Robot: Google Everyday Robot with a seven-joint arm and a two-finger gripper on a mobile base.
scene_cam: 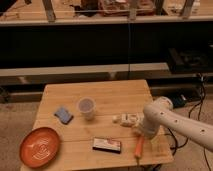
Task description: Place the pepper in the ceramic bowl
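Note:
The pepper (139, 147) is a slim orange piece lying near the front right edge of the wooden table (100, 95). The ceramic bowl (40, 146) is a wide orange-red dish with pale swirl lines at the table's front left corner, and nothing is in it. My white arm comes in from the right and bends down over the table. My gripper (141, 132) is at the arm's end, just above the pepper's far end. The bowl lies far to the left of the gripper.
A small translucent cup (86, 107) stands mid-table, with a blue pad (63, 115) to its left. A dark rectangular box (107, 145) lies left of the pepper. A pale lumpy object (125, 119) sits just left of the arm's end. Shelving stands behind the table.

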